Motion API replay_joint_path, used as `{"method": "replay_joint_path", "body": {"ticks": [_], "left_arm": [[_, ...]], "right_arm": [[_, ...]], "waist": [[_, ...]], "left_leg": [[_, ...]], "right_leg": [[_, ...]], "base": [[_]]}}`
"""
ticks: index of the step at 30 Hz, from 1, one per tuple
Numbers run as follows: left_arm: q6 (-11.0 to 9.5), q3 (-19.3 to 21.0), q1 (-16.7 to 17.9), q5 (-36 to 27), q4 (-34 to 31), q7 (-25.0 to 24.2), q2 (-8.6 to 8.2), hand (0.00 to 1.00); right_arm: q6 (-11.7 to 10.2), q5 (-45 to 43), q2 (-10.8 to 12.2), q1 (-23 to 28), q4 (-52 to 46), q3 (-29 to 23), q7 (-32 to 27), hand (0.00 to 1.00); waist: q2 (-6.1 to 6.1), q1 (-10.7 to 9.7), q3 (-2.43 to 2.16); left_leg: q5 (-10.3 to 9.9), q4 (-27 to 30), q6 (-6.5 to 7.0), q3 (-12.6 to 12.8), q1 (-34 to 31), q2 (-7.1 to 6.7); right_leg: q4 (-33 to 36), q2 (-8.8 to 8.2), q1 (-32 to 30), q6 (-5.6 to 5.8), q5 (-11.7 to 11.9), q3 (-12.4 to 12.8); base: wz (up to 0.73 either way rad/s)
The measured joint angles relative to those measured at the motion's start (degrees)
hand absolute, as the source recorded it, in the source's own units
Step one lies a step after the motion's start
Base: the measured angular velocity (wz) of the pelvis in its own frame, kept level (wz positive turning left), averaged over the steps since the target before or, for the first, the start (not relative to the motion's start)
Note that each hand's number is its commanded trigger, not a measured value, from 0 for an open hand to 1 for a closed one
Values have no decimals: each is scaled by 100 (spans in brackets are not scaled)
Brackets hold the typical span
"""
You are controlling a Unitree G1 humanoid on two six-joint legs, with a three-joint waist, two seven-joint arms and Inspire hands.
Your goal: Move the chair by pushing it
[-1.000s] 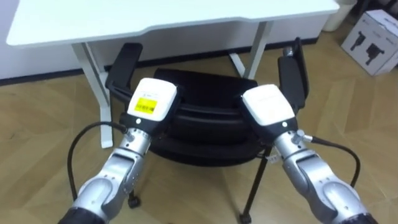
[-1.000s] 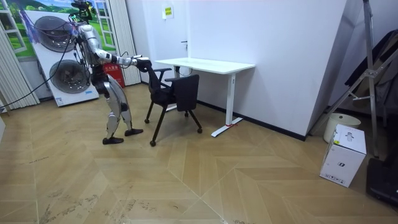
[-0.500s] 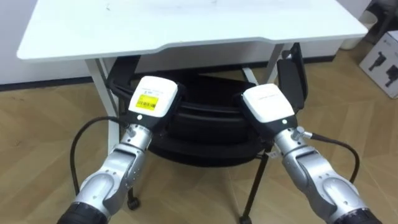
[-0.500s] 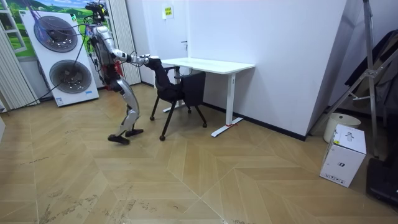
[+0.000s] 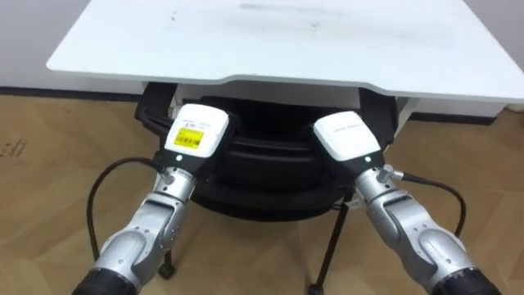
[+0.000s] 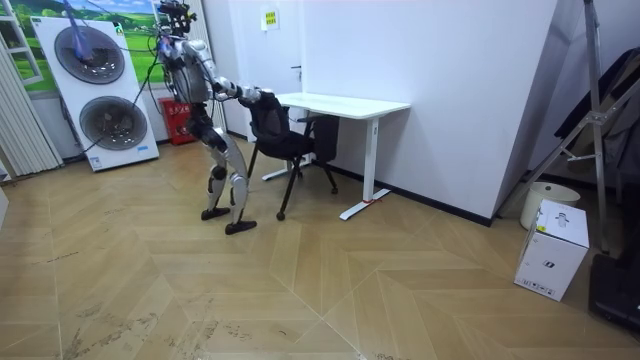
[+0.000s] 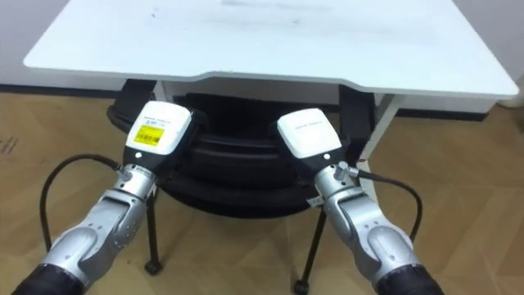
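in the eye views the black chair (image 5: 270,176) fills the middle of the frame. its backrest is toward us, and its seat and armrests are tucked beneath the front edge of the white desk (image 5: 278,41) that spans the top. our left hand (image 5: 195,131) sits on the upper rim of the backrest at centre left. our right hand (image 5: 348,138) is on the same rim at centre right, with a stretch of backrest between the two. the backs of both hands face us and the fingers are hidden over the far side of the backrest, so we cannot tell whether they are curled round it or straight. the chair's thin legs reach down to the wooden floor (image 5: 49,188) at the bottom of the frame.

in the room view we stand at the upper left, upright with both arms stretched out to the chair (image 6: 285,140). the chair stands at the left end of the desk (image 6: 345,103), partly under its top. at the far upper left, behind us, are two stacked washing machines (image 6: 95,85). a white box (image 6: 552,250) stands on the floor at the lower right, well apart from the desk.
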Motion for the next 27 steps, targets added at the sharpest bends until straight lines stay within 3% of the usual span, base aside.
{"method": "replay_joint_path", "body": {"ticks": [3, 7, 11, 12, 13, 14, 15, 17, 21, 23, 27], "left_arm": [[-95, 60, 18, -63, -35, 6, 163, 100], [-130, 85, 65, -82, -86, -72, 216, 100], [-130, 119, 81, -50, -180, -111, 233, 100], [-130, 96, 85, -51, -177, -121, 226, 100], [-125, 76, 97, -52, -175, -131, 212, 50], [-110, 63, 146, -50, -177, -132, 180, 14], [-118, 55, 160, -50, -179, -139, 180, 0], [-118, 37, 162, -105, -177, -143, 146, 0], [28, 68, 208, -288, -178, -135, -80, 0], [34, 134, 214, -376, -184, -114, -199, 0], [-12, 135, 241, -605, -204, 9, -260, 0]], "right_arm": [[17, -9, 58, 37, -219, 35, 183, 100], [2, -21, 115, 96, -232, 33, 207, 100], [14, -70, 126, 156, -335, 14, 206, 100], [24, -68, 125, 207, -342, 5, 198, 100], [15, -68, 120, 246, -347, -11, 197, 91], [-10, -67, 111, 306, -350, -28, 202, 78], [-11, -67, 111, 347, -377, -44, 205, 0], [-14, -54, 51, 368, -438, -44, 225, 0], [-18, -12, 5, 386, -472, -110, 309, 0], [-38, 93, 45, 383, -485, -222, 381, 0], [-59, 325, 138, 380, -471, -433, 401, 0]], "waist": [[-51, -1, 20], [-94, -19, 30], [-84, -266, 12], [-49, -380, 10], [-42, -474, 12], [-38, -526, 4], [-28, -534, 1], [30, -618, 5], [11, -681, -5], [-25, -662, -22], [-72, -606, -17]], "left_leg": [[45, -213, -79, -69, 128, 23], [65, -368, -128, -119, 278, 82], [83, -303, -187, -443, 176, 115], [84, -163, -185, -326, 102, 151], [83, -95, -186, -272, 87, 165], [83, -43, -185, -177, 105, 178], [84, -55, -184, -160, 106, 178], [89, -73, -172, -123, 69, 172], [235, -332, -53, -63, 141, -25], [320, -460, -8, 11, 134, -98], [490, -802, 85, 199, 210, -182]], "right_leg": [[-6, 39, 56, -19, -160, -100], [-20, 47, 217, -94, -268, -223], [-137, -17, 333, -161, -379, -682], [-142, -9, 433, -117, -415, -833], [-129, -17, 489, -81, -437, -855], [-110, -58, 565, -63, -484, -917], [-114, -68, 594, -54, -496, -928], [-145, -107, 641, -44, -486, -1002], [-131, -312, 615, 10, -436, -968], [-142, -372, 518, 45, -375, -889], [-324, -420, 428, 113, -182, -697]], "base": [[13], [13], [44], [72], [71], [40], [22], [21], [9], [-13], [-17]]}}
